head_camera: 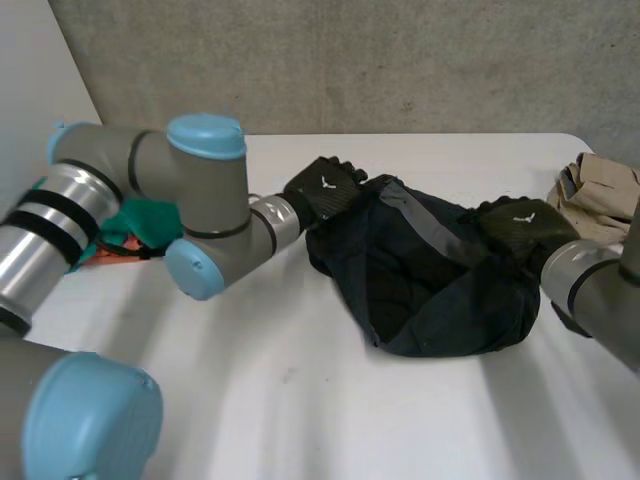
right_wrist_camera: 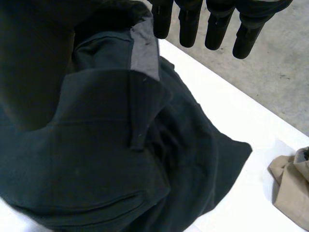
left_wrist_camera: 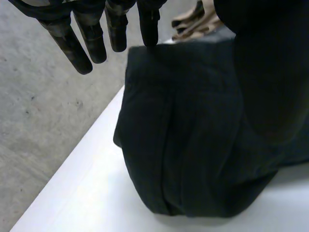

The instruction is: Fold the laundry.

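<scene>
DESK: Counting the cloths on the white table (head_camera: 300, 400)?

FIELD: At least four. One dark garment (head_camera: 430, 280), bunched in a heap near the middle, with one grey band (head_camera: 425, 225) running along its upper edge. One beige garment (head_camera: 600, 195), crumpled at the far right corner, well apart from the heap. One green cloth (head_camera: 150, 220), with an orange one under it, tucked behind the left arm (head_camera: 205, 190) at the table's left side.

DESK: And hands?

FIELD: Two, both black. Left hand (head_camera: 325, 190) at the heap's far left edge; right hand (head_camera: 520, 225) at its right edge, with the dark fabric gathered between them.

DESK: Gripping anything?

FIELD: Seen from the left wrist: fingers (left_wrist_camera: 91, 41) straight and slightly spread, one tip just touching the dark fabric's edge, none curled round it. Seen from the right wrist: fingers (right_wrist_camera: 188, 26) straight too, set side by side above the grey band, closed on nothing. Thumbs: cannot tell, lost against the dark cloth.
</scene>
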Tool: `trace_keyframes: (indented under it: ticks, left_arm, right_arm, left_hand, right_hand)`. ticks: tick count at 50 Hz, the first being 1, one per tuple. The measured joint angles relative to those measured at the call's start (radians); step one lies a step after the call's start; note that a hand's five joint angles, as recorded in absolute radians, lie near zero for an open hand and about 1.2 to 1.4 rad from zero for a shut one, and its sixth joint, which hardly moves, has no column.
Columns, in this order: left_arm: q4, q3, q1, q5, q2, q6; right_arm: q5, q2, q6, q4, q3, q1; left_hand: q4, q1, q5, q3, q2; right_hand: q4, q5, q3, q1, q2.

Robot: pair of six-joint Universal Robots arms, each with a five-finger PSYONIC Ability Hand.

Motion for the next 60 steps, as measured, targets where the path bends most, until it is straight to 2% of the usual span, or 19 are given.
trace_keyframes:
  ticks: [4,6,7,8,10,11,12,15,19,21,22,24,32,37,44,48,54,57,60]
  left_arm:
    - [0.000,0.071,-0.020,-0.043,-0.060,0.052]
    - [0.004,0.101,-0.031,-0.061,-0.087,0.079]
    - [0.006,0.114,-0.039,-0.069,-0.101,0.099]
    - [0.008,0.121,-0.043,-0.074,-0.109,0.112]
    - [0.018,0.131,-0.054,-0.088,-0.123,0.150]
    - [0.023,0.133,-0.056,-0.093,-0.126,0.162]
    - [0.038,0.135,-0.061,-0.109,-0.128,0.183]
    - [0.099,0.134,-0.066,-0.169,-0.112,0.210]
    - [0.207,0.120,-0.063,-0.266,-0.059,0.204]
    - [0.310,0.098,-0.056,-0.348,0.010,0.178]
    - [0.310,0.098,-0.056,-0.348,0.010,0.178]
    - [0.430,0.062,-0.043,-0.417,0.112,0.140]
    - [0.607,-0.073,-0.023,-0.510,0.387,0.071]
    - [0.633,-0.207,-0.036,-0.531,0.512,0.041]
    - [0.667,-0.603,-0.136,-0.467,0.656,0.006]
    - [0.694,-0.757,-0.191,-0.442,0.660,0.004]
    - [0.724,-0.923,-0.287,-0.479,0.586,-0.001]
    - [0.725,-0.958,-0.352,-0.510,0.534,-0.012]
    - [0.722,-0.964,-0.425,-0.530,0.488,-0.030]
  right_arm:
    - [0.007,0.008,-0.002,-0.070,0.055,0.018]
    - [0.018,0.013,-0.003,-0.112,0.078,0.024]
    - [0.025,0.015,-0.004,-0.132,0.087,0.026]
    - [0.036,0.018,-0.008,-0.159,0.098,0.028]
    - [0.049,0.023,-0.019,-0.200,0.110,0.030]
    - [0.053,0.024,-0.025,-0.212,0.112,0.030]
    - [0.058,0.029,-0.039,-0.235,0.113,0.030]
    - [0.055,0.045,-0.080,-0.282,0.098,0.028]
    - [0.030,0.066,-0.120,-0.338,0.042,0.030]
    - [0.008,0.082,-0.128,-0.394,-0.027,0.034]
    - [0.008,0.082,-0.128,-0.394,-0.027,0.034]
    - [-0.010,0.100,-0.081,-0.507,-0.148,0.040]
    - [-0.015,0.179,0.201,-0.875,-0.440,0.046]
    - [-0.035,0.265,0.315,-0.979,-0.559,0.052]
    - [-0.134,0.446,0.351,-0.996,-0.630,0.064]
    - [-0.176,0.498,0.338,-0.988,-0.603,0.056]
    - [-0.255,0.551,0.302,-0.974,-0.524,0.012]
    - [-0.304,0.564,0.262,-0.944,-0.480,-0.020]
    - [-0.337,0.561,0.210,-0.891,-0.448,-0.048]
  left_hand:
    - [0.000,0.000,0.000,0.000,0.000]
    - [0.013,0.018,0.008,0.009,0.017]
    - [0.066,0.076,0.055,0.058,0.060]
    - [0.247,0.277,0.225,0.233,0.253]
    - [0.321,0.358,0.296,0.307,0.331]
    - [0.321,0.358,0.296,0.307,0.331]
    - [0.846,0.886,0.796,0.843,0.856]
    - [0.983,0.969,0.916,0.959,0.978]
    - [0.991,0.969,0.916,0.968,0.984]
    - [0.991,0.969,0.916,0.968,0.984]
    - [0.991,0.969,0.916,0.968,0.984]
    - [0.992,0.969,0.916,0.969,0.984]
    - [0.992,0.969,0.916,0.969,0.984]
    - [0.992,0.969,0.916,0.972,0.987]
    - [0.996,0.969,0.916,0.976,0.991]
    - [0.996,0.969,0.916,0.976,0.991]
    - [0.996,0.970,0.916,0.976,0.991]
    - [0.995,0.968,0.915,0.976,0.990]
    - [0.771,0.730,0.744,0.762,0.766]
  right_hand:
    - [0.193,0.191,0.200,0.191,0.198]
    - [0.467,0.463,0.497,0.492,0.503]
    - [0.683,0.675,0.685,0.691,0.706]
    - [0.828,0.810,0.816,0.834,0.849]
    - [0.957,0.918,0.920,0.921,0.960]
    - [0.967,0.919,0.926,0.921,0.965]
    - [0.976,0.919,0.928,0.921,0.966]
    - [0.976,0.919,0.934,0.921,0.966]
    - [0.976,0.919,0.945,0.921,0.966]
    - [0.977,0.919,0.947,0.921,0.966]
    - [0.977,0.919,0.947,0.921,0.966]
    - [0.977,0.919,0.956,0.921,0.966]
    - [0.978,0.919,0.959,0.921,0.966]
    - [0.978,0.919,0.959,0.921,0.966]
    - [0.981,0.919,0.959,0.921,0.966]
    - [0.981,0.919,0.959,0.921,0.966]
    - [0.981,0.919,0.959,0.921,0.970]
    - [0.879,0.863,0.875,0.862,0.874]
    - [0.614,0.599,0.613,0.608,0.607]
